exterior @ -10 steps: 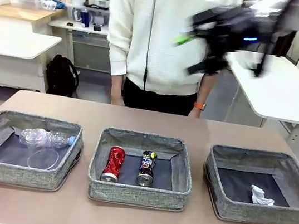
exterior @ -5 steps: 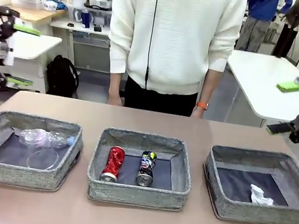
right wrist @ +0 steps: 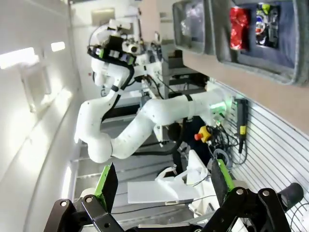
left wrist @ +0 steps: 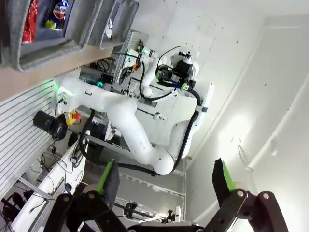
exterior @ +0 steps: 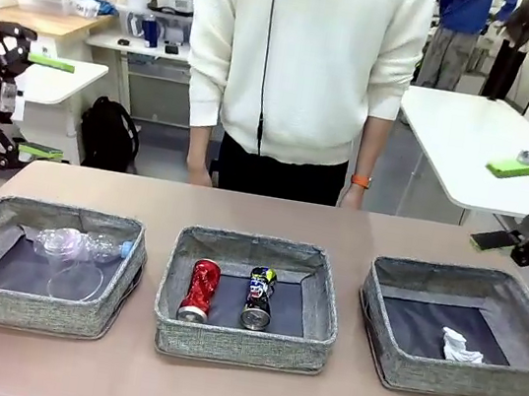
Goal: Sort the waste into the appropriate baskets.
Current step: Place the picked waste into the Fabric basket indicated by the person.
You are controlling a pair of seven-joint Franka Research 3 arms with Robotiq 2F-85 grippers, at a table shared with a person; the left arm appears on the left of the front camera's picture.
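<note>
Front view, left basket: shallow grey woven fabric basket (exterior: 40, 264) at lower left; holds the clear plastic bottle with pinkish label (exterior: 78, 245) lying on its side and the clear plastic cup (exterior: 76, 279) just in front of it.
Front view, middle basket: identical grey basket (exterior: 250, 297) at lower centre; red drink can (exterior: 200, 289) and dark multicoloured drink can (exterior: 259, 297) lie side by side, close together.
Front view, right basket: identical grey basket (exterior: 462, 329) at lower right; small white paper wad (exterior: 461, 347) on its dark bottom.
Front view, left gripper (exterior: 44, 106): left edge, above the table; green pads spread wide, nothing between them.
Front view, right gripper (exterior: 503, 204): right edge, above the table; fingers spread, empty.
Front view, person (exterior: 301, 74): white sweater, top centre, behind the tan table (exterior: 235, 393).
Left wrist view: own fingers (left wrist: 108, 179) at bottom, spread, empty; baskets and cans at upper left.
Right wrist view: own fingers (right wrist: 107, 186) at bottom, spread, empty; basket with both cans at upper right.
</note>
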